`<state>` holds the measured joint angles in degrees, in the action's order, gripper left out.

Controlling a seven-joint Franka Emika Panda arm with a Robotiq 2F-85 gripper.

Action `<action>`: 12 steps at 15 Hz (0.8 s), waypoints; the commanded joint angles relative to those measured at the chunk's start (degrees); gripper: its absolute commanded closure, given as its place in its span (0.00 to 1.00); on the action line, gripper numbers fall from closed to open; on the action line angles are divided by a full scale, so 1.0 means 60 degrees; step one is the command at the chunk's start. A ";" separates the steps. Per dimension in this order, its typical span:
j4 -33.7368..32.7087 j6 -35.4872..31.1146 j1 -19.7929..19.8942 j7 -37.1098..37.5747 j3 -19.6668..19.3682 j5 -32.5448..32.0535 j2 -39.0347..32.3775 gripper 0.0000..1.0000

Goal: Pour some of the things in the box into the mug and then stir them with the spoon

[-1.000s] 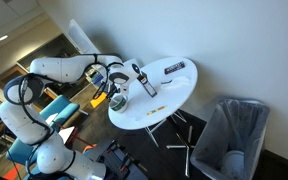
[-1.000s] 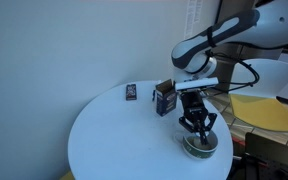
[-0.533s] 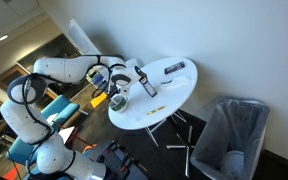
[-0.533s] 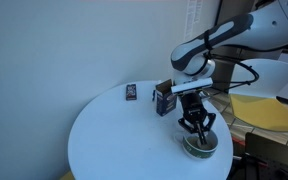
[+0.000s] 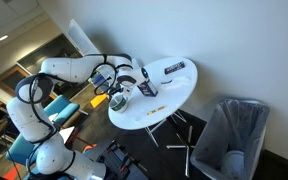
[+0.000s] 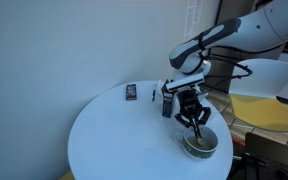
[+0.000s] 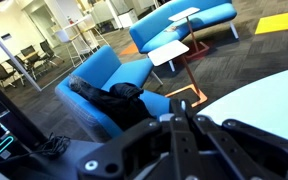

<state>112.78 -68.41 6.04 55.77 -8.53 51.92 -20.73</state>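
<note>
A small round white mug [image 6: 200,144] with a green band and a pale inside sits near the edge of a smooth white round table [image 6: 114,140]; its contents are unclear. The black claw [image 6: 193,120] hangs just above it, jaws pressed together; they hold a thin spoon. A near-black rectangular carton [image 6: 165,103] stands upright just behind.

Pincer [image 6: 195,122] closed above mug [image 6: 208,148]; box [image 6: 166,103] beside, on table [image 6: 104,145].

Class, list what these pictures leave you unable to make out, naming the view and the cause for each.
1. The spoon: too small to make out in one exterior view; the other shows it in the shut gripper.
2. What is in the mug: in an exterior view, its inside is too small.
3. The box: in an exterior view, partly hidden by the gripper; print too small to read.
4. Wrist view: mug and box lie outside the frame.
</note>
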 commanded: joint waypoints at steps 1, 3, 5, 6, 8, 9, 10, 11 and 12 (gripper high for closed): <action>-0.0566 0.0648 0.0098 0.0660 -0.0114 0.0446 -0.0450 0.99; -0.0699 0.0798 0.0129 0.0876 -0.0138 0.0631 -0.0618 0.99; -0.0798 0.0883 0.0149 0.1065 -0.0148 0.0822 -0.0776 0.99; -0.0836 0.0919 0.0161 0.1165 -0.0146 0.0922 -0.0851 0.99; -0.0914 0.0989 0.0172 0.1400 -0.0145 0.1101 -0.0990 0.99; -0.0963 0.1015 0.0164 0.1503 -0.0144 0.1168 -0.1059 0.99; -0.1001 0.1050 0.0156 0.1667 -0.0143 0.1247 -0.1108 0.99; -0.1044 0.1087 0.0150 0.1809 -0.0142 0.1305 -0.1150 0.99; -0.1088 0.1137 0.0147 0.1970 -0.0139 0.1356 -0.1181 0.99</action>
<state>108.56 -64.24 7.02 63.66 -8.99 58.21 -26.61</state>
